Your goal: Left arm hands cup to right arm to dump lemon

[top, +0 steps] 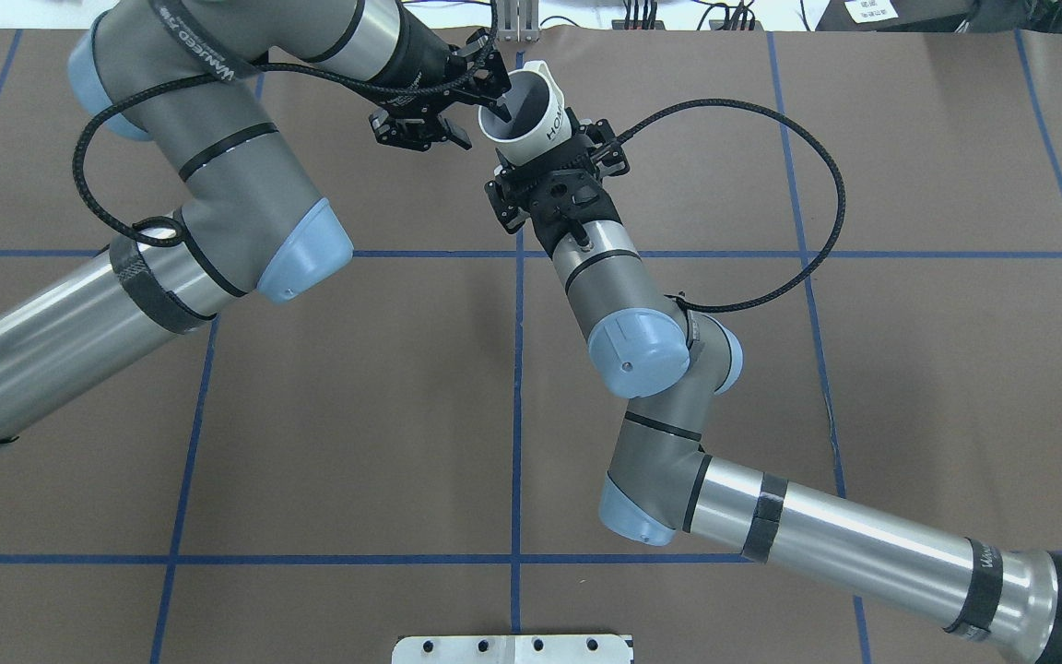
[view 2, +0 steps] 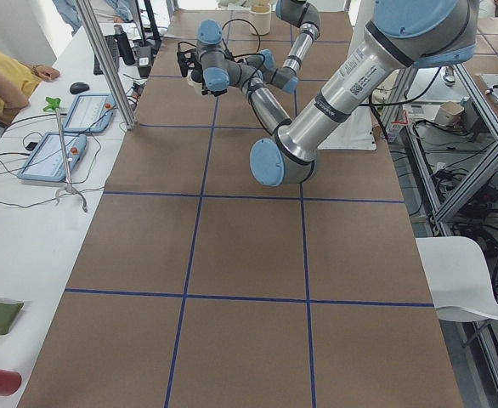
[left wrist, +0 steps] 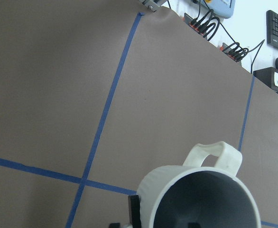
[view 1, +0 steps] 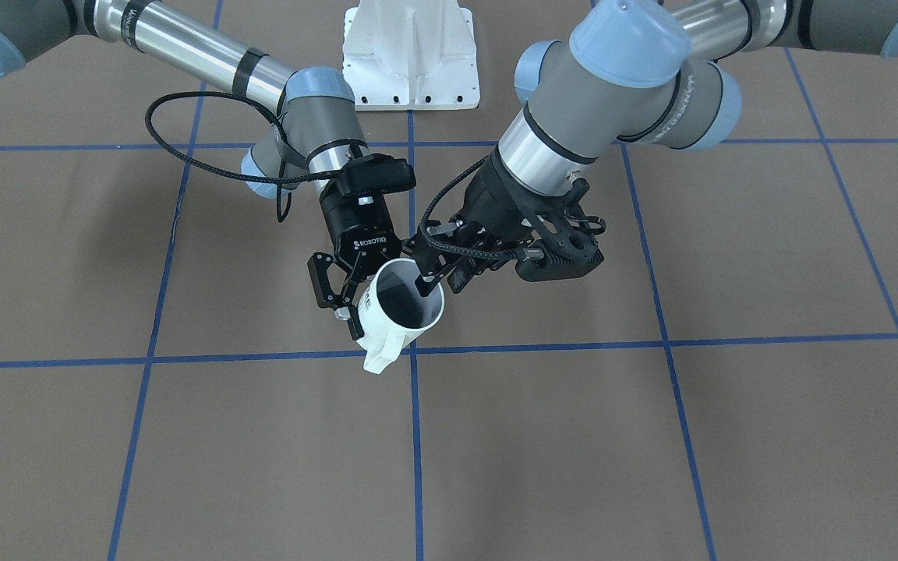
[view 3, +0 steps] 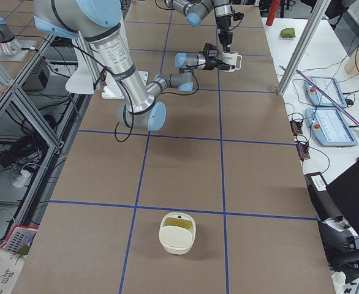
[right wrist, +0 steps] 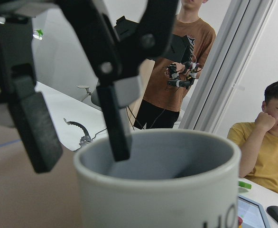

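Hand-over, mid-exchange. The cup (top: 531,115) hangs clear of the table (view 1: 652,436), between my two grippers, out from my base.

Left gripper (view 1: 440,284): comes down from above, fingers astride the rim, one inside the grey interior and one outside. The right wrist view shows a sliver of background between the outer finger and the wall, so I cannot tell whether the pinch is on.

Right gripper (top: 554,148): comes in level from my base side, fingers spread wide to either side of the smooth lower body and close against it. Pressing or not, I cannot tell (nothing sits under the cup, so one of the two must be carrying it).

Cup attitude: near upright, mouth up, long axis roughly vertical. The handle (top: 542,69) points away from my base and away from the right palm. No lemon shows in what I can see of the inside.

Next, as I judge it: make the left grip firm on the rim, then spread the right fingers and let go of the body. Only then carry and tip. A cream tub (view 3: 176,245) sits well apart, toward my right end of the table, and is a likely dump spot.
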`<control>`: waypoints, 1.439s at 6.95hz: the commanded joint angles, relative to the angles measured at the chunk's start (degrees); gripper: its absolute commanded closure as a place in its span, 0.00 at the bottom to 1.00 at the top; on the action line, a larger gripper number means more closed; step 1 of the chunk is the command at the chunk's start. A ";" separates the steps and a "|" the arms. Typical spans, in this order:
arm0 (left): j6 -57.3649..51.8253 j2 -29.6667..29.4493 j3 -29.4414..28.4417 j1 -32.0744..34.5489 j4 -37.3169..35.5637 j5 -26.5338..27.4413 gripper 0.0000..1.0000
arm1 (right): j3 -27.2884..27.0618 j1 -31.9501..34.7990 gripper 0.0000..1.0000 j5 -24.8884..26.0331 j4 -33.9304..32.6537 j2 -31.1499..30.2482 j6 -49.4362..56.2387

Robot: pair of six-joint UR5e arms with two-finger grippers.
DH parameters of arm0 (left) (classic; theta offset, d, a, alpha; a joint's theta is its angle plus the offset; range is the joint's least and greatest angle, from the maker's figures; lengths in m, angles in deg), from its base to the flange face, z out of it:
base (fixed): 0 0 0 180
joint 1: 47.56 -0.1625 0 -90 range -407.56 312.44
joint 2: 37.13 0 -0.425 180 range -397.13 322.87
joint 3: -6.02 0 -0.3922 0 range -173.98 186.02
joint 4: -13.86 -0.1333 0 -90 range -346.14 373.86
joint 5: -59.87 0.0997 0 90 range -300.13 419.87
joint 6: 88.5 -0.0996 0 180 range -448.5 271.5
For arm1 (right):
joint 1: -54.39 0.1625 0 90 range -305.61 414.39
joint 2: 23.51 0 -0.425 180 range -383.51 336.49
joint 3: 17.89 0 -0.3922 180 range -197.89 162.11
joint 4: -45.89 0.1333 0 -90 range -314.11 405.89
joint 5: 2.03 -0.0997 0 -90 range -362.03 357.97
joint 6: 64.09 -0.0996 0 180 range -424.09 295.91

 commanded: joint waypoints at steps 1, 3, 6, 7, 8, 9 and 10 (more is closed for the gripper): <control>-0.25 -0.03 0.00 0.00 -0.02 0.00 0.57 | -0.10 0.00 1.00 0.01 0.07 -0.24 0.07; -0.25 -0.03 0.00 -0.09 -0.02 0.00 0.62 | -0.10 0.00 1.00 0.01 0.07 -0.33 0.16; -0.34 -0.03 -0.53 0.00 0.07 0.00 0.65 | -0.28 -0.09 1.00 0.01 0.07 -0.33 0.24; -0.34 -0.03 -0.62 0.00 0.07 0.00 0.65 | -0.28 -0.09 1.00 0.01 -0.02 -0.33 0.33; -0.34 -0.03 -0.62 -0.09 0.07 0.00 0.65 | -0.28 -0.18 1.00 0.01 -0.02 -0.33 0.33; -0.34 -0.03 -0.71 -0.09 0.07 0.00 0.65 | -0.28 -0.27 1.00 -0.08 -0.11 -0.24 0.51; -0.34 -0.12 -0.88 -0.09 0.07 0.00 0.65 | -0.28 -0.27 1.00 -0.17 -0.11 -0.33 0.60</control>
